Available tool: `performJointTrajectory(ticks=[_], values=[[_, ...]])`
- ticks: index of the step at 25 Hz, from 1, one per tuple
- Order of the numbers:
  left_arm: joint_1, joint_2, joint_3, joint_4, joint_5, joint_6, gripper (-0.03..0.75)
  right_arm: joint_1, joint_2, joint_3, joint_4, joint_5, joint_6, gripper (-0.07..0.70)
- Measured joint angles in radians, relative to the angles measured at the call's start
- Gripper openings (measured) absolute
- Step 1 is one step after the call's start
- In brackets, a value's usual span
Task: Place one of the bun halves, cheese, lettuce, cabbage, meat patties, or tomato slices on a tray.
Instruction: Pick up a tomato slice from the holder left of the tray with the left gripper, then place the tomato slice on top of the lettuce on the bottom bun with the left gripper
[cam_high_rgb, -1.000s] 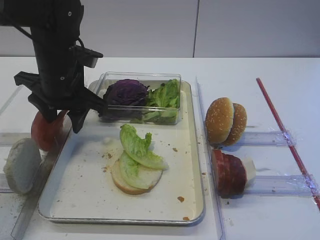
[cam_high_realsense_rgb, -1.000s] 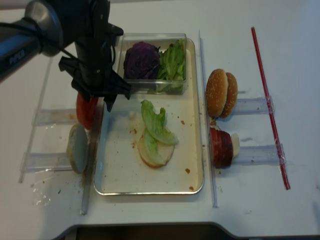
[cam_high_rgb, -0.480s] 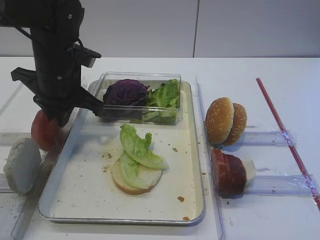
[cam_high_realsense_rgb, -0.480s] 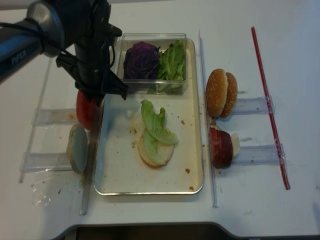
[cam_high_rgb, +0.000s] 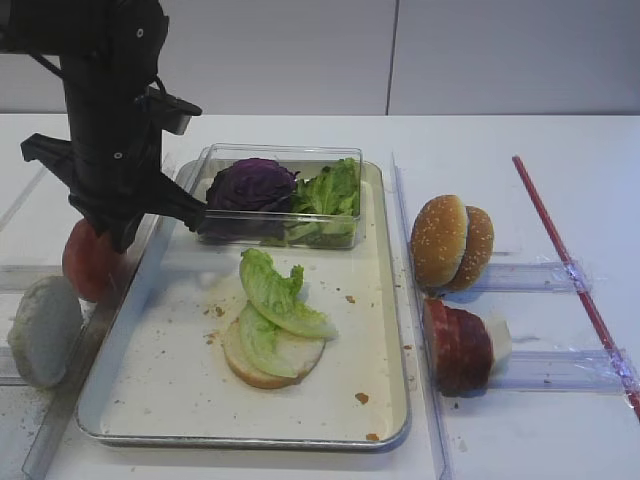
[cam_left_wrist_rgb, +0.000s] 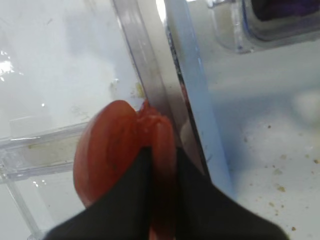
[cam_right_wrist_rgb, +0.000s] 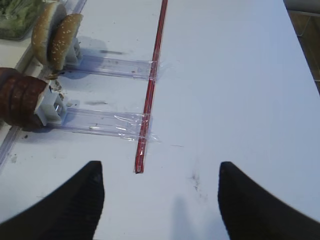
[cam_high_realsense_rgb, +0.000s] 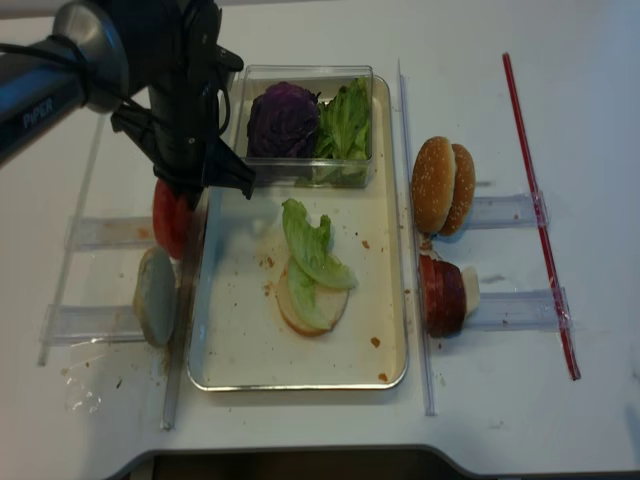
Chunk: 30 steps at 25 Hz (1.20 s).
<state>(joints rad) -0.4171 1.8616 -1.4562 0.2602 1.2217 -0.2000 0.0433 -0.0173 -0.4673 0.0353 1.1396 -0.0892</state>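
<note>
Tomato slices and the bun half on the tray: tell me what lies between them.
In the exterior high view, the tray's raised left rim, then crumb-speckled tray floor, lie between the tomato slices and the bun half.

The left arm is black and reaches down on the left side. Its left gripper (cam_left_wrist_rgb: 160, 170) points down, and its two fingers (cam_left_wrist_rgb: 135, 200) are pressed tight on a thin red slice between them. The right gripper (cam_right_wrist_rgb: 161, 200) hangs above the surface with its two dark fingers (cam_right_wrist_rgb: 75, 205) far apart. It holds nothing.
</note>
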Motion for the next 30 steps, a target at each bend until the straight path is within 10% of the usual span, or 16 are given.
performJointTrajectory(ticks=[30], values=[[0.0, -0.417, 0.141, -0.35, 0.013, 0.013, 0.057, 0.0, 0.0, 0.0, 0.0, 0.0, 0.0, 0.5]])
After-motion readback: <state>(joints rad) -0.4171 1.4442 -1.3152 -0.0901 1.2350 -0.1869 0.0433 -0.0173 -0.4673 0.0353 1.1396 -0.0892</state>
